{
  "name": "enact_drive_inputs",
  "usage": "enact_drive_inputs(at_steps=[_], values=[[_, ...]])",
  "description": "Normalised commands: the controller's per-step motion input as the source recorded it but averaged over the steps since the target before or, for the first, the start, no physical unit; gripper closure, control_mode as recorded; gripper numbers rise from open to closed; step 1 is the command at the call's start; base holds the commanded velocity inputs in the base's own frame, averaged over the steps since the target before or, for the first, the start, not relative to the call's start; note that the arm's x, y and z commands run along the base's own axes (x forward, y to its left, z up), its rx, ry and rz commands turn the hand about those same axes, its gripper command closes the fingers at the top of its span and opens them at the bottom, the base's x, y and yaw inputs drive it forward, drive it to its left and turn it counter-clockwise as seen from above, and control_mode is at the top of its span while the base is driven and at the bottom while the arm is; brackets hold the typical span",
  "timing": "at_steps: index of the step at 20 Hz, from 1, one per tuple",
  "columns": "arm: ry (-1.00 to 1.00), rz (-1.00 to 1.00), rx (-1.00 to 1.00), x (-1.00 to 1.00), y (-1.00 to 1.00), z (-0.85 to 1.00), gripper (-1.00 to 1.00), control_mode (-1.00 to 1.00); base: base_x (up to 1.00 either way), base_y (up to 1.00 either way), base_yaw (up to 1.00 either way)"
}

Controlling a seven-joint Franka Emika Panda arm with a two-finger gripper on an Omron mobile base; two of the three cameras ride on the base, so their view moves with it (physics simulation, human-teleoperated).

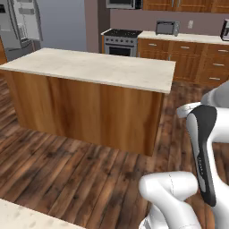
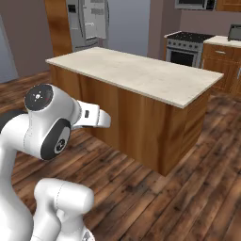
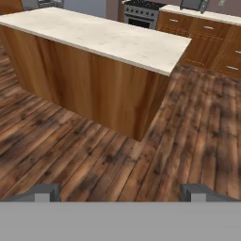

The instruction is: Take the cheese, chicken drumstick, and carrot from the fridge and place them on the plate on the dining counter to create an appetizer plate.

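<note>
The grey fridge (image 1: 18, 27) stands far off at the back left of the kitchen, beyond the wooden island; in the right base view the fridge (image 2: 87, 21) seems to have a door standing open with bins showing. My gripper (image 3: 121, 193) is open, its two tips wide apart with nothing between them. It looks over the wood floor toward the island's near corner. The cheese, chicken drumstick, carrot and plate are out of view. A corner of a speckled beige counter top (image 1: 22, 217) shows at the lower left; I cannot tell whether it is the dining counter.
The stool-less island (image 1: 98, 67), with a pale top and wood sides, blocks the straight line to the fridge. Wood floor runs around it on both sides. A stove (image 1: 121, 40) and wooden cabinets (image 1: 197, 58) with a toaster oven (image 1: 167, 27) line the back wall.
</note>
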Motion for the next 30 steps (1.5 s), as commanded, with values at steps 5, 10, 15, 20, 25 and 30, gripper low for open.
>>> enact_drive_inputs(at_steps=[5, 10, 15, 20, 25, 30], values=[[0.0, 0.0, 0.0, 0.0, 0.0, 0.0, -1.0, 1.0, 0.85, 0.0, 0.53], [0.0, 0.0, 0.0, 0.0, 0.0, 0.0, -1.0, 1.0, 0.8, 0.11, 0.53], [0.0, 0.0, 0.0, 0.0, 0.0, 0.0, -1.0, 1.0, 0.78, 0.27, 0.51], [0.0, 0.0, 0.0, 0.0, 0.0, 0.0, -1.0, 1.0, 0.77, 0.19, 0.51], [0.0, 0.0, 0.0, 0.0, 0.0, 0.0, -1.0, 1.0, 0.77, 0.01, 0.44], [0.0, 0.0, 0.0, 0.0, 0.0, 0.0, -1.0, 1.0, 0.84, -0.23, 0.25]])
